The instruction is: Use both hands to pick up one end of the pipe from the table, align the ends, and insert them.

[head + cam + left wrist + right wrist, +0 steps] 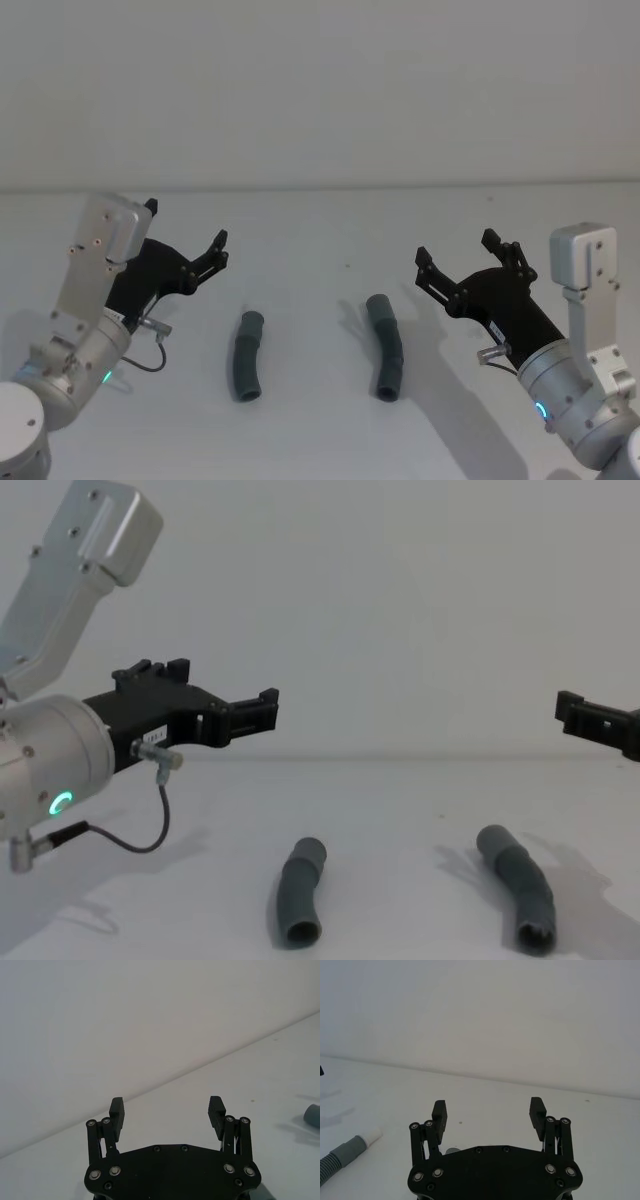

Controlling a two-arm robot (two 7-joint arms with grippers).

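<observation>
Lying on the surface (310, 440) side by side but well apart, between the two claws: two short bent pipe pieces, long axes running roughly away from the robot. Left piece (247, 355) below and inward of the left claw (185, 225); right piece (385, 345) below and inward of the right claw (456, 248). Hovering clear above the surface, both claws, jaws apart, clamped on nothing, aimed forward and somewhat inward. Left arm nearer the left piece, right arm nearer the right, so judged as one piece per claw.

Facing the robot in the chest view, open hollow ends on both pieces. Seen from the right wrist, a grey cuff (351, 1147) ending in a white tip (370, 1136), off to one side of the open jaws; most likely part of the left piece, though not certain.

Calling next, by the look of it, for a drop toward the surface and a wrist turn at each arm, jaws set across the piece's long axis, not along it.

No brand or readable writing anywhere; only a small pale label (150, 738) on the left claw's body, too small to read.
</observation>
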